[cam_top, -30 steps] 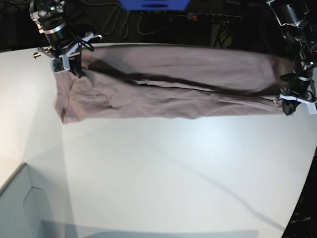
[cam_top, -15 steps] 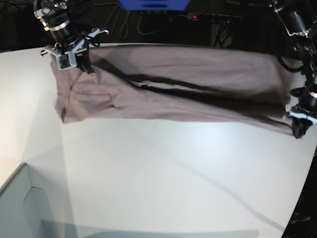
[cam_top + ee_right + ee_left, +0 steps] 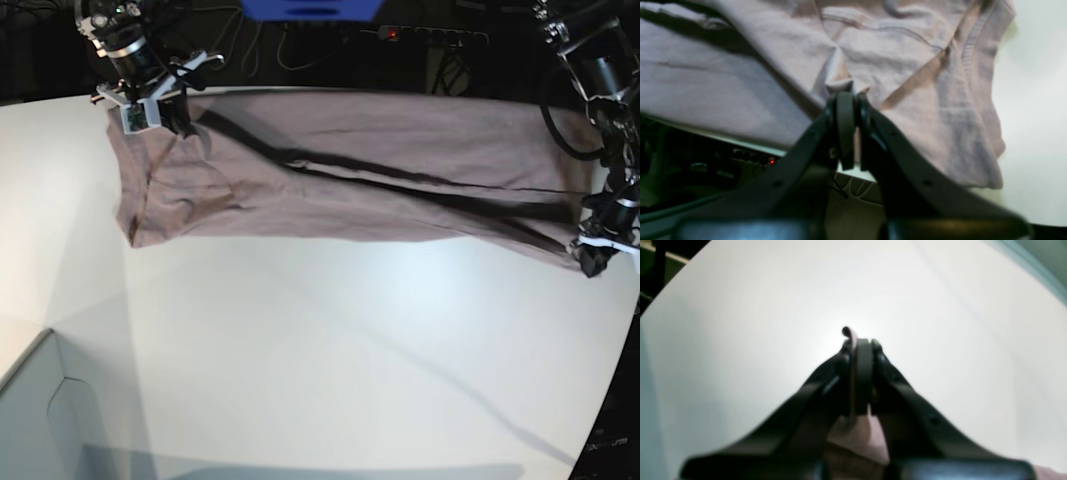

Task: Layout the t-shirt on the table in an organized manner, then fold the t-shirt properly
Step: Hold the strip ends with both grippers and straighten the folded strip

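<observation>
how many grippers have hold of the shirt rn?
2. The right gripper pinches the dusty pink-mauve cotton t-shirt at its end at the base view's upper left; the left gripper pinches the opposite end at that view's right edge.

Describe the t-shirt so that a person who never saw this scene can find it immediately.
Look at the big white table and follow it to its far edge. There the t-shirt lies stretched wide, pinched at one end by the right gripper and at the other by the left gripper. It is the only soft, dusty pink thing on the plain white surface.
</observation>
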Controlling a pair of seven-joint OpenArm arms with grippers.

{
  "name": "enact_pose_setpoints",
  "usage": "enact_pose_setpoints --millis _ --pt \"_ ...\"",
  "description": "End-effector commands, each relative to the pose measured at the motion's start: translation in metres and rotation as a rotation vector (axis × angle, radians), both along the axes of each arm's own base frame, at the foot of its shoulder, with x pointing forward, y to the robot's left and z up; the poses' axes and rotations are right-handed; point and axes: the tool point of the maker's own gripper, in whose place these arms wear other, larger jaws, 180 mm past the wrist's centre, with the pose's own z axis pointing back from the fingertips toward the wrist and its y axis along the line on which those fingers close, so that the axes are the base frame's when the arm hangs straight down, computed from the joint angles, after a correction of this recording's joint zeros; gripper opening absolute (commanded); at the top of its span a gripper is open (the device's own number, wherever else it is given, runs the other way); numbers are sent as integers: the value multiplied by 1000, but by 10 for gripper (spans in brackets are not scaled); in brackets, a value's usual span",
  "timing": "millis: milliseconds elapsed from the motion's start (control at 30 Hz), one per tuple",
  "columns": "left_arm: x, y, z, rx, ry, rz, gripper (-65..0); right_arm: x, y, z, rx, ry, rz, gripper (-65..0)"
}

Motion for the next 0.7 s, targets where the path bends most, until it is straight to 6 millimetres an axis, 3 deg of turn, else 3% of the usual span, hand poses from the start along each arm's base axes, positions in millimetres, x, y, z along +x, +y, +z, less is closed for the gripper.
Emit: enact_pose_setpoints --millis 0,300,400,500,667 --pt "8 10 21 24 -60 6 -650 4 2 9 16 -38 9 -650" --pt "-17 21 4 36 -1 17 -650 7 -8 11 0 -47 -6 -650" --pt "-33 21 -9 35 38 17 -650 10 -8 12 0 -53 -6 -650" --pt "-38 20 -15 30 53 18 -650 10 -8 12 0 -53 -6 -650" --pt "-48 18 -41 -15 116 33 -650 11 -6 12 2 -55 -3 -650"
